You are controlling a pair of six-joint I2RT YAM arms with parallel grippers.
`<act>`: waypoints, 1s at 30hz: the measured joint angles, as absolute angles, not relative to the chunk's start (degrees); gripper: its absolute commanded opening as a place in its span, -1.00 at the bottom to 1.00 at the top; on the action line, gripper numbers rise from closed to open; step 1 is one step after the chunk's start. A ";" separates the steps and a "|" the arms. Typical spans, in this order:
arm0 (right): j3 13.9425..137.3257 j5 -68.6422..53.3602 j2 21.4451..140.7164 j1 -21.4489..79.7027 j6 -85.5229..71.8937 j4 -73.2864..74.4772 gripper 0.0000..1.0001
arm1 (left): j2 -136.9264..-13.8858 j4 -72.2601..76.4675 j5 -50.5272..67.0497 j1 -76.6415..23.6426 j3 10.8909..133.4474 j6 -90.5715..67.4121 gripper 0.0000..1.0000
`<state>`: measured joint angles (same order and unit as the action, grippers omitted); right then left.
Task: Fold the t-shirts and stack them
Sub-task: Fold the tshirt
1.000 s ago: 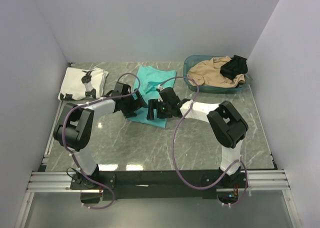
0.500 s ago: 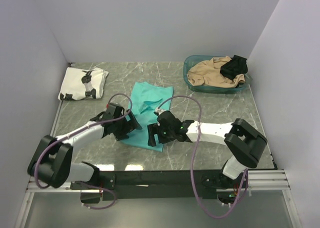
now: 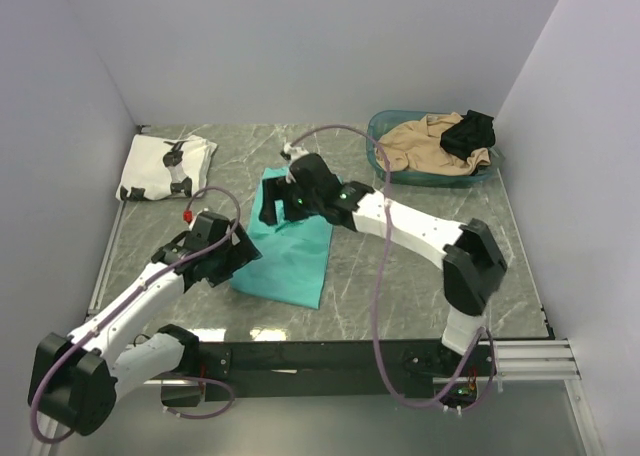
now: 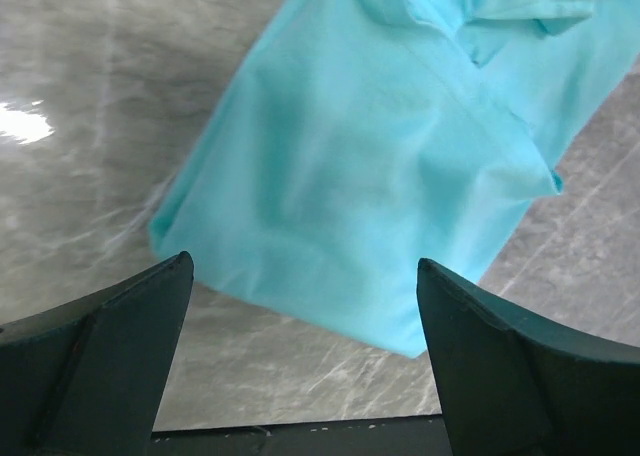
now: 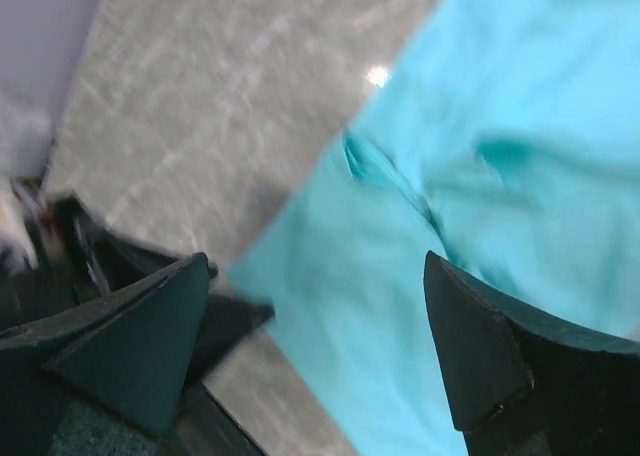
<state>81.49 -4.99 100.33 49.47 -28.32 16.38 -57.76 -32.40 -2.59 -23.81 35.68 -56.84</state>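
The left end effector and right end effector gape wide and empty at the teal t-shirt, which lies mid-worktop.

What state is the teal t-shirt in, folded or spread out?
Partly folded: the teal t-shirt lies as one long narrow panel with no sleeves sticking out, and cloth layers overlap at its far end.

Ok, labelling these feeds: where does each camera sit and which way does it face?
Top external: high behind the robot, facing down the table; left arm, right arm.
Left wrist: on its arm, looking down at the teal t-shirt past the open left gripper.
Right wrist: same t-shirt, blurred, past the open right gripper.
Shared: all show that t-shirt.
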 measured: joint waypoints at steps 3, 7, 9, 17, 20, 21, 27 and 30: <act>91.46 -6.50 108.49 48.38 -27.70 17.30 0.88 | -55.77 -35.11 -4.69 -23.75 35.66 -57.45 0.99; 102.69 -7.60 119.20 47.70 -26.63 20.43 0.88 | -54.35 -36.80 -5.45 -23.64 34.41 -58.61 0.99; 106.43 -8.16 123.63 47.33 -26.02 21.56 0.88 | -53.49 -37.39 -5.34 -23.59 33.21 -59.53 0.99; 104.16 -10.15 128.49 46.98 -25.41 23.49 0.88 | -51.42 -38.04 -4.29 -23.59 29.15 -62.43 0.99; 99.98 -10.07 128.29 46.96 -25.41 22.26 0.88 | -51.48 -38.02 -3.92 -23.59 28.86 -62.87 0.99; 98.63 -10.24 128.07 46.94 -25.39 21.08 0.88 | -51.55 -38.00 -3.90 -23.59 28.86 -62.92 0.99; 92.40 -10.68 124.73 46.87 -25.67 16.38 0.88 | -51.99 -38.06 -3.92 -23.57 28.86 -63.86 0.99; 91.57 -11.14 124.29 46.83 -25.63 15.25 0.88 | -51.96 -38.06 -3.95 -23.57 28.86 -64.31 0.99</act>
<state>91.57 -11.14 124.29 46.83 -25.63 15.25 -51.96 -38.06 -3.95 -23.57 28.86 -64.31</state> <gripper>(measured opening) 0.939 0.994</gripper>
